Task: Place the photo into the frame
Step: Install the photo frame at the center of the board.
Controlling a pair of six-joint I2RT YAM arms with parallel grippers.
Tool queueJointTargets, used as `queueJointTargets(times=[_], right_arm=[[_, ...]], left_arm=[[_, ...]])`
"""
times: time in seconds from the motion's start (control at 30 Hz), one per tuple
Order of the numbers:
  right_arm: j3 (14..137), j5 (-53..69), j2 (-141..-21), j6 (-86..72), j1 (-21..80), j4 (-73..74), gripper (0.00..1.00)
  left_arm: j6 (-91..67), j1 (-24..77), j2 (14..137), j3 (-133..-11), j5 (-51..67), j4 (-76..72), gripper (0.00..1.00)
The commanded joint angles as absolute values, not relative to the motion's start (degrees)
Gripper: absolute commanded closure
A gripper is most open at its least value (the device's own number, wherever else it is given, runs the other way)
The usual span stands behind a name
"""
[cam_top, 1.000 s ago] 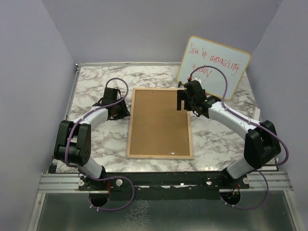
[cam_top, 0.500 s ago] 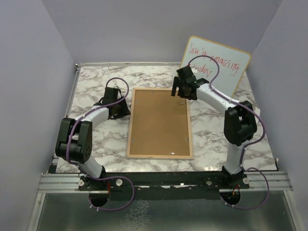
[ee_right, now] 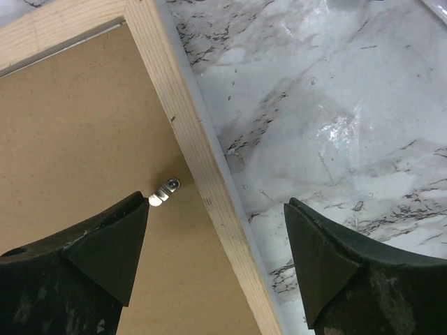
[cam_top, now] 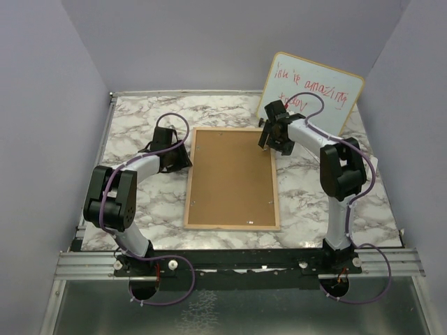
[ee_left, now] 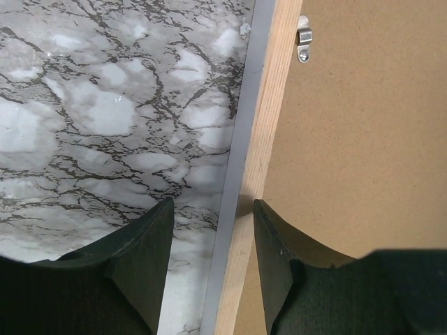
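The frame [cam_top: 188, 183] lies face down on the marble table, light wood rails up, with a brown backing board [cam_top: 232, 178] filling it. The photo is hidden. My left gripper [cam_top: 183, 159] is open and low over the frame's left rail [ee_left: 272, 105]; one finger is over the marble, the other at the rail's inner edge [ee_left: 213, 204]. My right gripper [cam_top: 269, 142] is open wide astride the right rail [ee_right: 174, 98] near the far right corner [ee_right: 216, 202], touching nothing.
A wood-rimmed whiteboard [cam_top: 314, 94] with red writing leans against the back wall, just behind the right arm. Small metal turn clips [ee_left: 303, 38] [ee_right: 164, 190] sit on the backing board [ee_right: 77, 139] beside the rails. Grey walls close in the table on three sides.
The right arm folded its elbow inward; its gripper went toward the frame's far right corner, then settled over the right rail. The left gripper edged closer to the left rail.
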State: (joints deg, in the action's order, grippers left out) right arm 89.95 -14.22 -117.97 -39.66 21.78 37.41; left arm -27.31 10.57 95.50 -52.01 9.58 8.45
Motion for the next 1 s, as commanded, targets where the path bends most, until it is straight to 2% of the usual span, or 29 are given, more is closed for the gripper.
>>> queueJointTargets(times=[0.0,0.5,0.6,0.73,0.97], right_arm=[[89.88,-10.91,-119.09,-39.64,22.0,37.04,0.19],[89.86,-13.1,-121.02,-38.64,21.05,33.87,0.23],[89.13,-12.72,-120.59,-37.86,20.51,32.85,0.27],[88.79,-11.72,-120.05,-36.62,20.16,32.41,0.4],[86.33,-9.69,-118.27,-32.42,20.14,30.85,0.5]], left_arm=[[-26.71,10.46,95.77,-51.25,10.93,6.36,0.51],[-27.4,10.46,96.38,-50.09,10.85,5.83,0.53],[-27.42,10.46,96.55,-50.05,10.71,5.82,0.54],[-27.42,10.46,96.5,-50.1,10.31,5.92,0.56],[-27.42,10.46,96.75,-50.26,9.23,6.07,0.59]])
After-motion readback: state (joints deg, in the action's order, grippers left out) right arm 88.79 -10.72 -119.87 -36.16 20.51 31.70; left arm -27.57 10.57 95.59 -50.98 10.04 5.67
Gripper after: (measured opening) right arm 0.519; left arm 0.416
